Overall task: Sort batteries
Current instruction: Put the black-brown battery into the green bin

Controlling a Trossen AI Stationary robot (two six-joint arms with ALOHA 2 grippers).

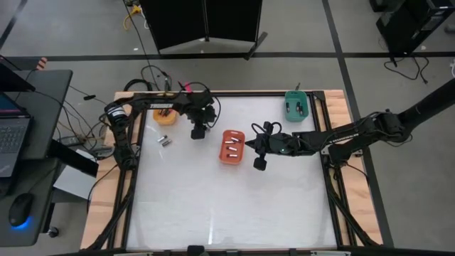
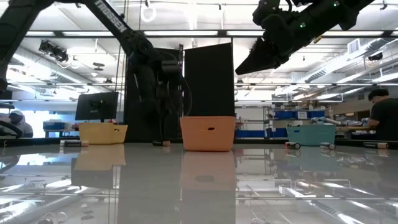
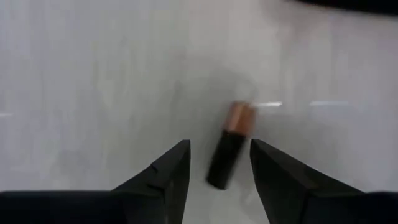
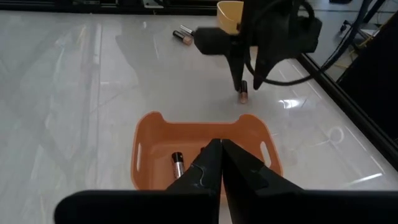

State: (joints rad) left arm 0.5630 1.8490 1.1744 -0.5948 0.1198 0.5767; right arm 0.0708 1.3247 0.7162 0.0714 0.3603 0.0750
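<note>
A dark battery with a copper end (image 3: 229, 144) lies on the white table. My left gripper (image 3: 219, 148) is down over it, open, one finger on each side and a gap showing on both. From the right wrist view this gripper (image 4: 243, 87) points down at the battery (image 4: 244, 94). My right gripper (image 4: 221, 163) is shut and hangs raised (image 2: 247, 65) by the right rim of the red-orange tray (image 1: 232, 146), which has batteries (image 4: 177, 164) lying on its floor. Five more batteries (image 1: 164, 140) lie loose on the table.
A yellow-orange tray (image 1: 164, 116) stands at the far left corner and a teal tray (image 1: 296, 105) at the far right, each with small items inside. A black frame (image 1: 330, 178) edges the table. The white near half of the table (image 1: 227, 206) has nothing on it.
</note>
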